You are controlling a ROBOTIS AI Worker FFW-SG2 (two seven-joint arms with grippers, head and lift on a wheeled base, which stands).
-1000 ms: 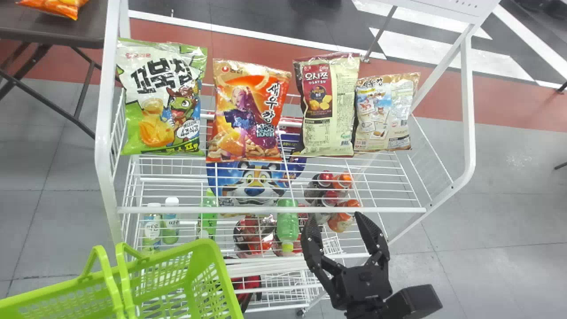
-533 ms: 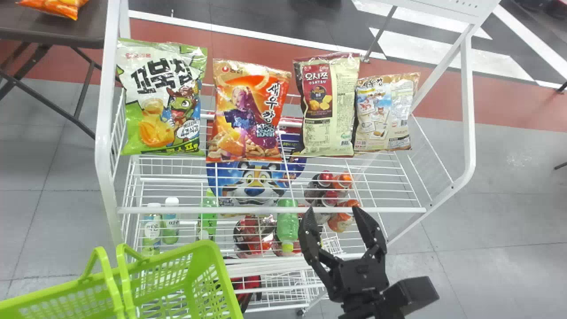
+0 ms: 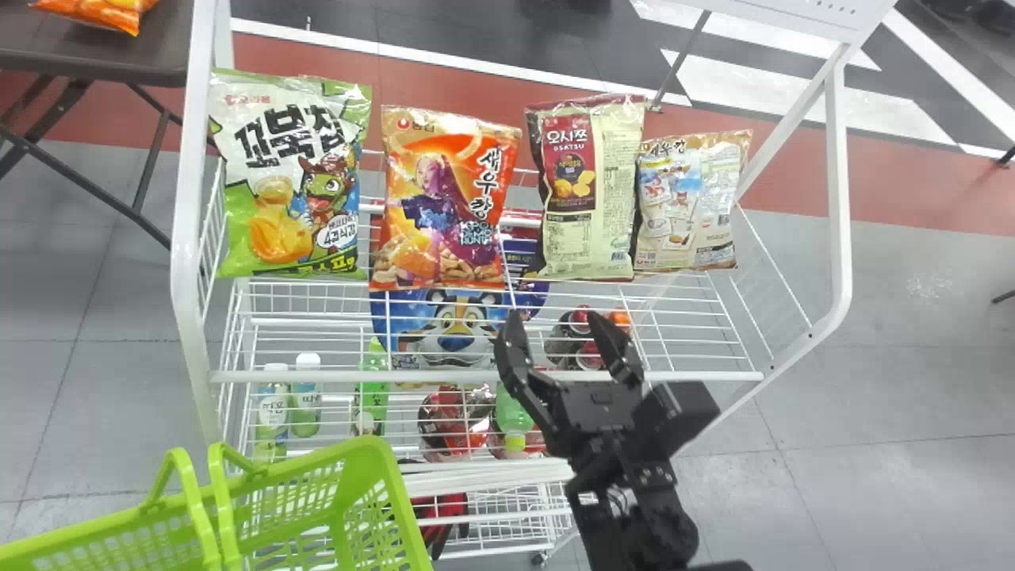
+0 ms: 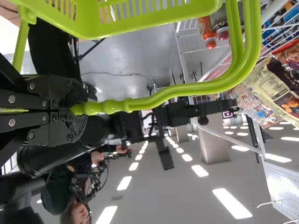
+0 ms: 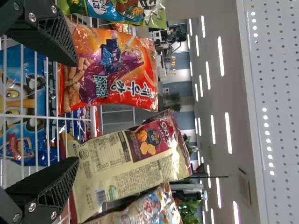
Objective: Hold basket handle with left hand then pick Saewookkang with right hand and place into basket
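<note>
Head view: my right claw has its fingers spread above the front part of the white wire shelf, the orange Saewookkang bag standing there between a green snack bag and a cream one, with the green basket at lower left. Left wrist view: my left claw is clamped on the basket handle. Right wrist view: my right claw, fingers well apart, faces the orange and cream bags.

Held the right arm outstretched from the head view's bottom edge, with the right gripper pointing forward, fingers spread apart, and had the left gripper clamped closed.
</note>
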